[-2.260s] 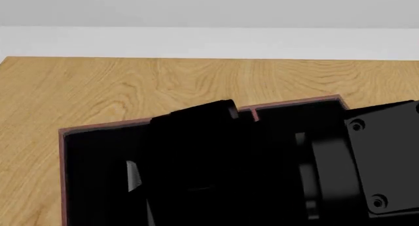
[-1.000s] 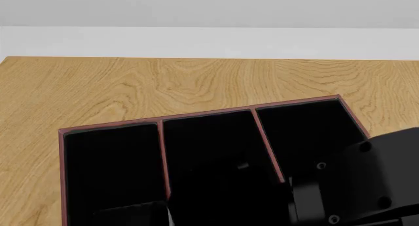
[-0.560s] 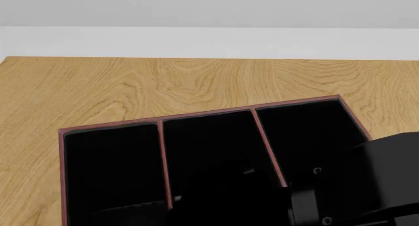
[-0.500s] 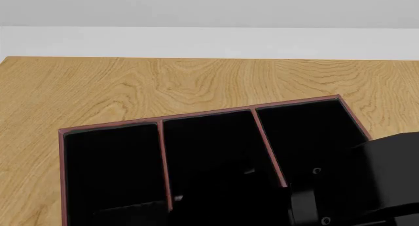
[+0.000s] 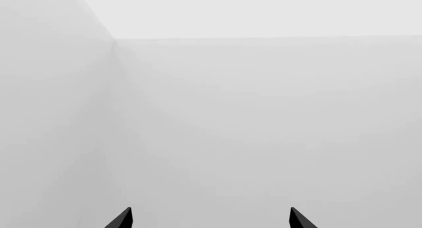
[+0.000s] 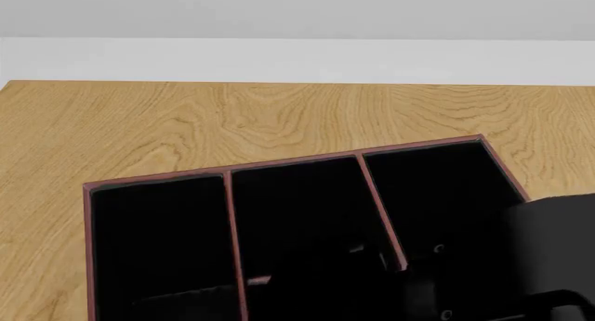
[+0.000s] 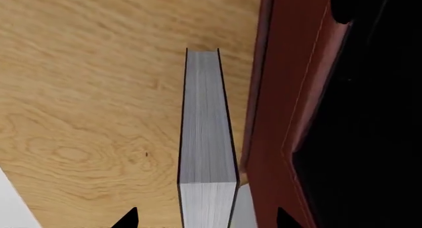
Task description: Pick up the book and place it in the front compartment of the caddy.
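Note:
The book [image 7: 205,129] shows in the right wrist view, its pale grey page edge facing the camera. It is over the wooden table, just beside the caddy's red-brown outer wall [image 7: 283,89]. My right gripper [image 7: 207,219] is open; its two black fingertips stand wide on either side of the book with a gap on each side. In the head view the caddy [image 6: 226,171] shows three black cells; my right arm [image 6: 548,251] covers its lower right part. The book and the front compartment do not show there. My left gripper [image 5: 209,218] is open and empty, facing a blank pale wall.
The wooden table [image 6: 279,112] stretches behind the caddy to a white wall. In the right wrist view a pale strip [image 7: 8,203] marks the table's edge close to the book. A short red-brown piece of divider [image 6: 258,280] shows low in the caddy's middle column.
The black mass that hung over the caddy's middle 2.3 s ago has gone. My right arm has sunk lower and toward the bottom right of the head view. The caddy has not moved.

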{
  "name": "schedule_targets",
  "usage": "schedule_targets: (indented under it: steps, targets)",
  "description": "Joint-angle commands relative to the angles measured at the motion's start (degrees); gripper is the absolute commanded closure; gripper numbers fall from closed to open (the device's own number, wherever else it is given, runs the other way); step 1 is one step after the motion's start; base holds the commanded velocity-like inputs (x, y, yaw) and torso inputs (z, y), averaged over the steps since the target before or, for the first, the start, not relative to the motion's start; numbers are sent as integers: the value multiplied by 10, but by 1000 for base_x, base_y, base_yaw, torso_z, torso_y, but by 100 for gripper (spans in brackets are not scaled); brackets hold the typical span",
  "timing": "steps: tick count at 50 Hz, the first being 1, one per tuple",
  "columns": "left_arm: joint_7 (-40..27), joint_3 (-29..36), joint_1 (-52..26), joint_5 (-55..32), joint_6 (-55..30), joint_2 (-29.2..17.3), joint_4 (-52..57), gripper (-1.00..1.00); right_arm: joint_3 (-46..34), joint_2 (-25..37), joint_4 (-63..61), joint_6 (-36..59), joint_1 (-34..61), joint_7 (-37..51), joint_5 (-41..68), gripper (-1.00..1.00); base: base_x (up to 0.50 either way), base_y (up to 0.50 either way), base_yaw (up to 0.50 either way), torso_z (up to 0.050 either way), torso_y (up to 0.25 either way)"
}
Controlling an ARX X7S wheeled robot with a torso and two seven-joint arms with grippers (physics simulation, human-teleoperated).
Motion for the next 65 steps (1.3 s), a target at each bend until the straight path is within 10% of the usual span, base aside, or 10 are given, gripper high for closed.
schedule_targets:
  steps: [1, 65]
  targets:
    - [-4, 2, -1, 3, 3, -5, 4, -100, -12, -6, 15, -13, -11, 3, -11, -100, 0, 0, 0, 0, 0]
    - [-37, 180, -152, 26, 41, -38, 12, -100, -58, -12, 60, -6, -101, 12, -13, -100, 1, -1, -1, -1, 0]
